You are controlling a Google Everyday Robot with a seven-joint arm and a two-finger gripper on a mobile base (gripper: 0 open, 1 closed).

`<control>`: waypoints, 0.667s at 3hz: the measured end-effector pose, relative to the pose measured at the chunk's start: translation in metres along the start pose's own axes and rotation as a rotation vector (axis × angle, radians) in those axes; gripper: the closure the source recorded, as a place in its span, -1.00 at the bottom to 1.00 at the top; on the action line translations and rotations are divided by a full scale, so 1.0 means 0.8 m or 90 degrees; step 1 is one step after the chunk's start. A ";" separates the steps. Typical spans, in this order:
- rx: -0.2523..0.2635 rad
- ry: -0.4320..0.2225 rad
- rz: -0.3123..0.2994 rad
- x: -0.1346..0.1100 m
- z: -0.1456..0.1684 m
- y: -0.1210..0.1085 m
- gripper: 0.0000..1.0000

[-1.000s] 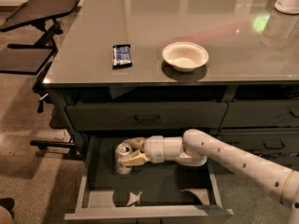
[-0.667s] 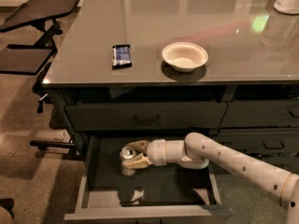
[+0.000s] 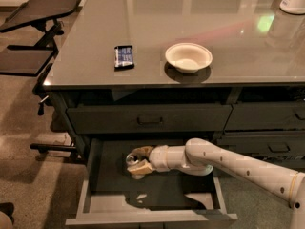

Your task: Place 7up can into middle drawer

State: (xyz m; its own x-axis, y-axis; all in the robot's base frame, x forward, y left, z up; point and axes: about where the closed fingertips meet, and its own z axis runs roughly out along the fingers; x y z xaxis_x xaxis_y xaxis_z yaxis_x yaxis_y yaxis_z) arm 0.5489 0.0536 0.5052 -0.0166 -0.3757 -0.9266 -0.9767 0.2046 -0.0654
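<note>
1. The 7up can (image 3: 133,161) stood upright inside the open middle drawer (image 3: 87,191), over the left rear part of its dark floor. Its shiny top faced up. Whether its base had reached the drawer floor could not be told.
2. The gripper (image 3: 137,162) was inside the middle drawer too, reaching in from the drawer's right side on the white arm (image 3: 228,162). Its tan fingers (image 3: 143,152) were closed around the can, one on the side nearer the drawer's back and one on the side nearer its front.
3. The can is probably light and thin-walled. It would be stiff enough for a moderate squeeze but would dent under a hard one.
4. Its painted metal side would likely be smooth and a little slippery, so a hold across the middle of the body, as here, seemed the soundest. Gripping near the rim risks tipping it.
5. Being tall and narrow, it would topple easily if the fingers dragged it while opening.
6. Above the middle drawer, the closed drawer front (image 3: 150,119) with the black handle sat shut, and the tabletop (image 3: 228,56) over that carried a white bowl (image 3: 188,57) and a dark snack packet (image 3: 124,56).
</note>
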 end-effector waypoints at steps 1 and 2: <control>0.035 0.010 -0.004 0.018 0.010 -0.011 1.00; 0.059 -0.013 0.000 0.035 0.028 -0.021 1.00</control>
State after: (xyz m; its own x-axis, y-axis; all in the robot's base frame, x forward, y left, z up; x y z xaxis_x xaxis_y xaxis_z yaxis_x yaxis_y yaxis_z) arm 0.5692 0.0595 0.4719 -0.0108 -0.3574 -0.9339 -0.9527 0.2875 -0.0990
